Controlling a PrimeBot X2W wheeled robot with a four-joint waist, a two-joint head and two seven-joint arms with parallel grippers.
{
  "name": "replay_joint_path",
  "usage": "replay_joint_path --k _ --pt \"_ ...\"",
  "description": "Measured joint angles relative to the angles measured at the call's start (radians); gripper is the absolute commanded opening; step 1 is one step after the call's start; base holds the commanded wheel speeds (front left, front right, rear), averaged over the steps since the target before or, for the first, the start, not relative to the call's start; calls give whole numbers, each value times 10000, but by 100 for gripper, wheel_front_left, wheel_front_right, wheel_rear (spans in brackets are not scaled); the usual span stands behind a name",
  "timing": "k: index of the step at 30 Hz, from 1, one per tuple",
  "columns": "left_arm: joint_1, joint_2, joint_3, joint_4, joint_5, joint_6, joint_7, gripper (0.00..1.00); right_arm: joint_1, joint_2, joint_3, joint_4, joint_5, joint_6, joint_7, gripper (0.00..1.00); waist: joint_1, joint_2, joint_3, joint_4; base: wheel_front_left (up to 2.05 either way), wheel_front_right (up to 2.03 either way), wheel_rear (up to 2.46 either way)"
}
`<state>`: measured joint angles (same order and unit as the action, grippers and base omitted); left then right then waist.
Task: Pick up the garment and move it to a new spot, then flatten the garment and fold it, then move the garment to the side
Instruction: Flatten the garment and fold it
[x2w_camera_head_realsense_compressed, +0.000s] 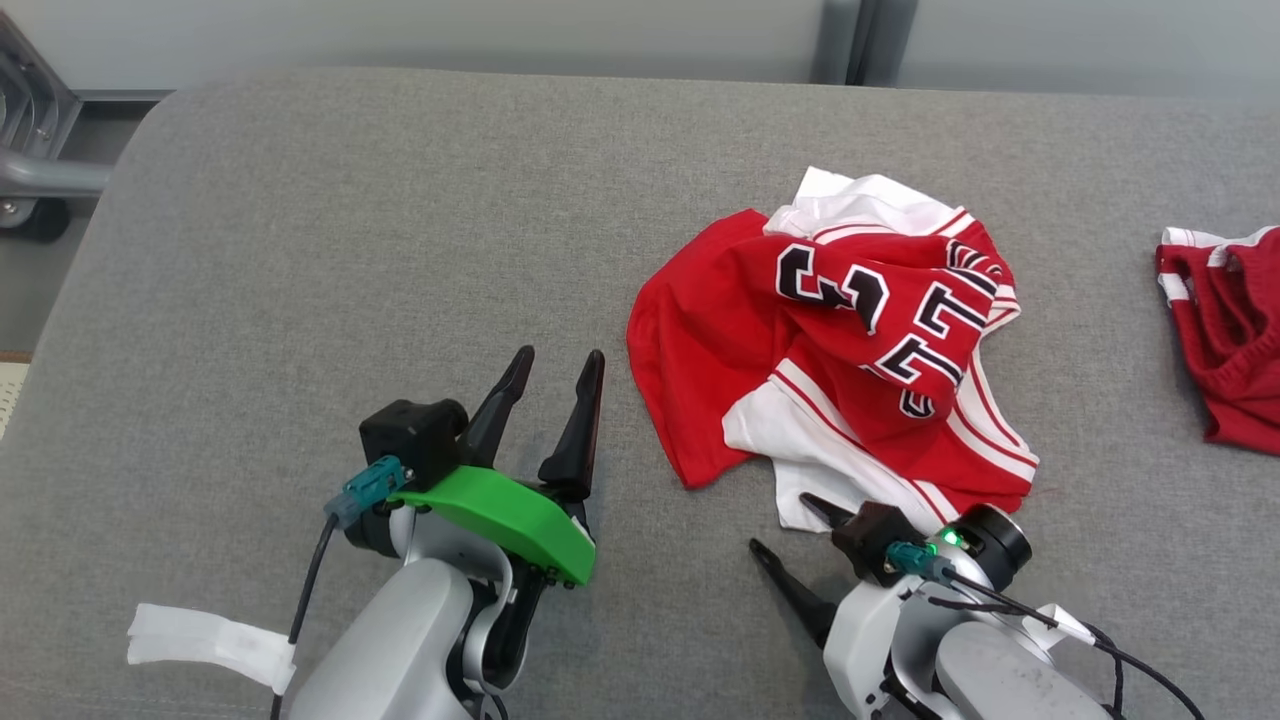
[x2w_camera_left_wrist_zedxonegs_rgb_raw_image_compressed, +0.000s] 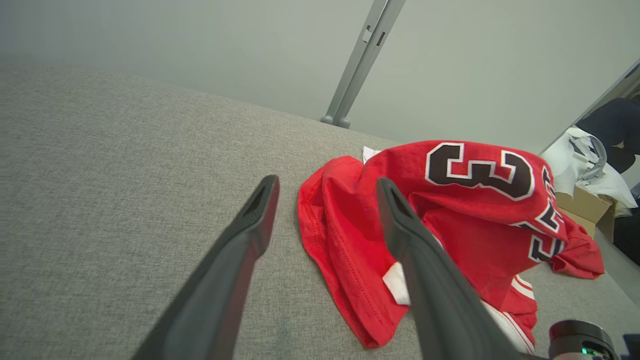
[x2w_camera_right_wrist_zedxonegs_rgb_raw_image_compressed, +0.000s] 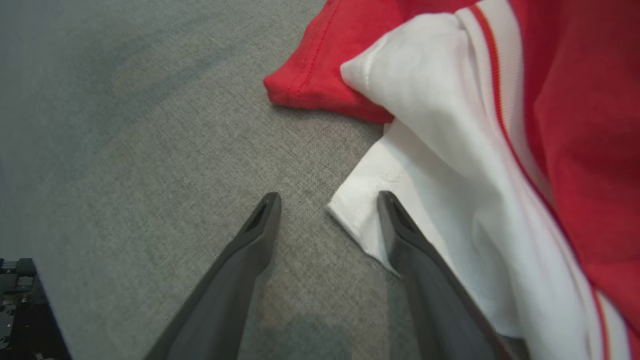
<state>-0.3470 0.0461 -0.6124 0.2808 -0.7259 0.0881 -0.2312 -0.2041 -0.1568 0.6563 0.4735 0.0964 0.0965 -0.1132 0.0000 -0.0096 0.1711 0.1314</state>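
A: Head view, entry one?
B: The garment (x2w_camera_head_realsense_compressed: 830, 340), a red and white jersey with black lettering, lies crumpled on the grey surface (x2w_camera_head_realsense_compressed: 350, 250), right of centre. The left gripper (x2w_camera_head_realsense_compressed: 560, 355) is just beside its left edge, jaws released and holding nothing. The right gripper (x2w_camera_head_realsense_compressed: 780, 522) is at its near white hem, jaws also spread. A second red cloth (x2w_camera_head_realsense_compressed: 1225, 330) lies well apart at the right edge.

A: Left wrist view?
B: The left gripper (x2w_camera_left_wrist_zedxonegs_rgb_raw_image_compressed: 327, 182) has its fingers parted over bare grey fabric. The garment (x2w_camera_left_wrist_zedxonegs_rgb_raw_image_compressed: 450, 220) is heaped beyond the right finger, with a large "3" uppermost.

A: Right wrist view?
B: The right gripper (x2w_camera_right_wrist_zedxonegs_rgb_raw_image_compressed: 328, 196) is wide apart and empty. One finger is over the garment's (x2w_camera_right_wrist_zedxonegs_rgb_raw_image_compressed: 450, 150) white corner, the other over the grey surface. I cannot tell whether it touches the cloth.
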Motion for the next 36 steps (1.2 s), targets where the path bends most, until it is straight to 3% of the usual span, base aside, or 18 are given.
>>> replay_joint_path --k 2,3,4,5,7,9,13,19,28,36 --pt "27 13 36 -10 2 2 0 100 -130 15 -44 132 0 -6 -6 100 0 0 57 41 0 0 0" --pt "58 17 48 -25 2 4 -2 100 -173 27 -75 184 0 -19 -6 89 0 0 73 51 0 0 0" --pt "103 21 63 -48 2 4 -15 100 -189 42 -109 221 0 -29 -15 66 0 0 83 55 0 0 0" --pt "155 25 75 -61 2 4 -59 100 -194 58 -138 259 2 -54 -19 49 0 0 89 51 0 0 0" --pt "241 36 86 -77 2 4 -75 100 -229 63 -199 339 0 -105 -67 32 0 0 96 36 0 0 0" --pt "282 50 159 -88 2 4 -77 100 -318 61 -240 464 2 -148 -109 0 0 0 92 1 0 0 0" --pt "498 163 232 -50 6 50 -77 100 -355 107 -382 487 38 -207 -397 0 0 0 43 -147 0 0 0" --pt "921 332 136 75 2 61 -73 100 -414 96 -1515 -40 560 -763 -1120 0 0 0 -68 -467 0 0 0" --pt "1318 326 -500 349 0 -56 318 100 -917 -966 -3580 -1220 1129 -1691 -1342 0 0 0 -353 -1134 0 0 0" --pt "1176 326 -1214 1126 591 -180 702 100 -918 -1302 -4079 -1703 1476 -1687 -1342 0 0 0 -553 -1776 0 0 0"
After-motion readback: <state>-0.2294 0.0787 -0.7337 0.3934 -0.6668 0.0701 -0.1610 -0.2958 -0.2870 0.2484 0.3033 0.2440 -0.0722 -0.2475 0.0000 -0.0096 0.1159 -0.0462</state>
